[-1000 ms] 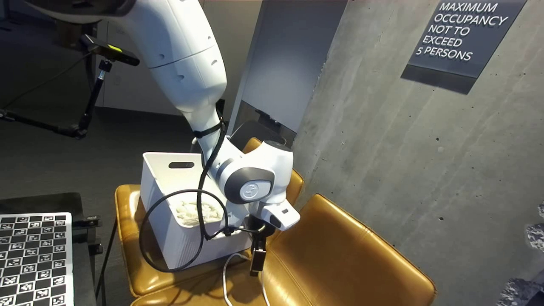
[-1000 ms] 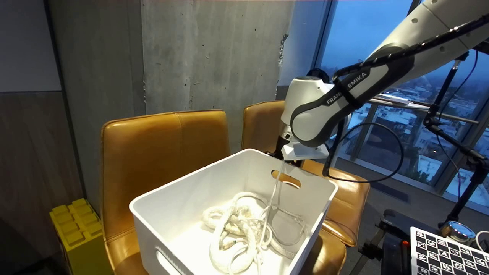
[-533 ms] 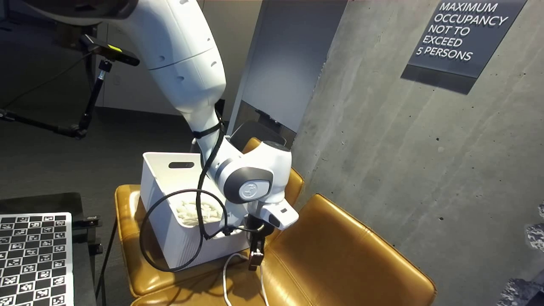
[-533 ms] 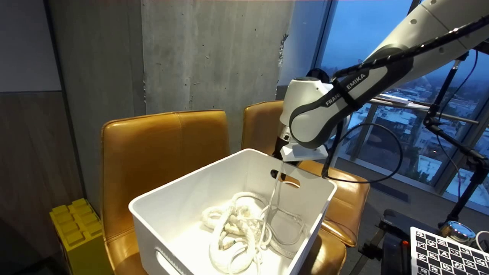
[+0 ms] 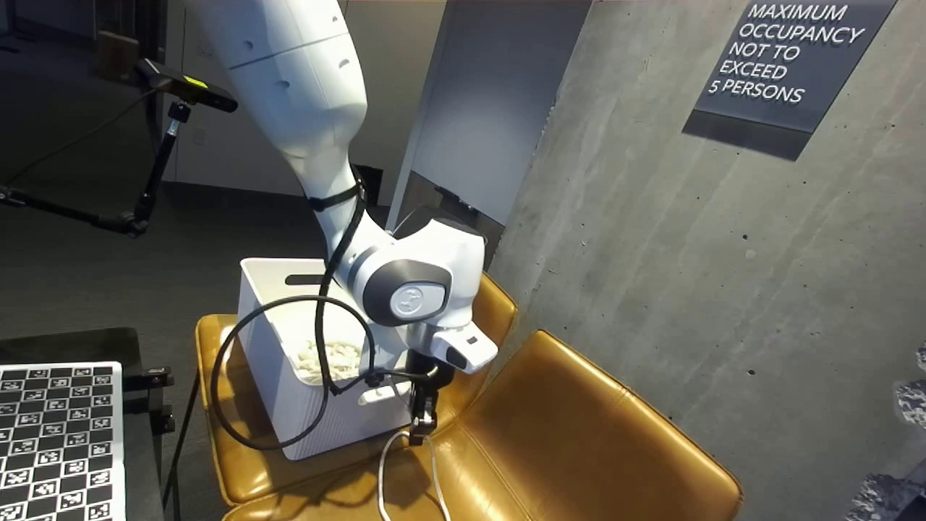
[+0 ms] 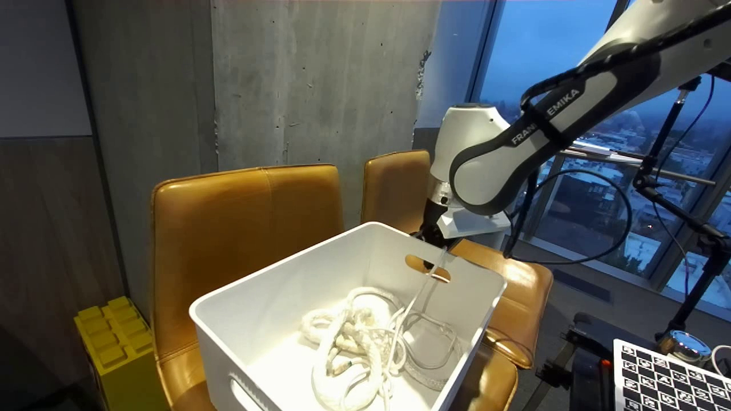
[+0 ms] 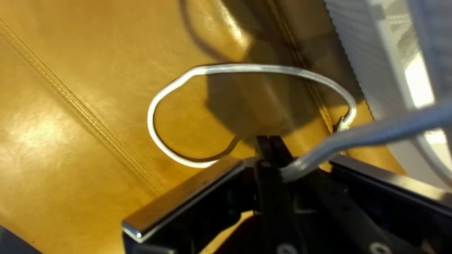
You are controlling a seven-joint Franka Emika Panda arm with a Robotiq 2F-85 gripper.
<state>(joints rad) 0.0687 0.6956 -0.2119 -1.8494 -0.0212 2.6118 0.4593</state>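
Pinching the white braided cord, my hand hung over a tan leather chair, my fingers pressed together. From my grip, one length of it ran across and down into the white plastic bin just beside my hand, toward a tangle of thick white rope inside. Another length dropped below my hand and curved in a loop on that same chair. The bin sat on a neighboring chair, also tan leather. A black cable hung in a wide loop near my hand, strapped to my arm. Behind my hand, in an exterior view, stood a concrete wall, and well apart from my hand were a checkered marker board and a yellow box shaped like a toy brick.
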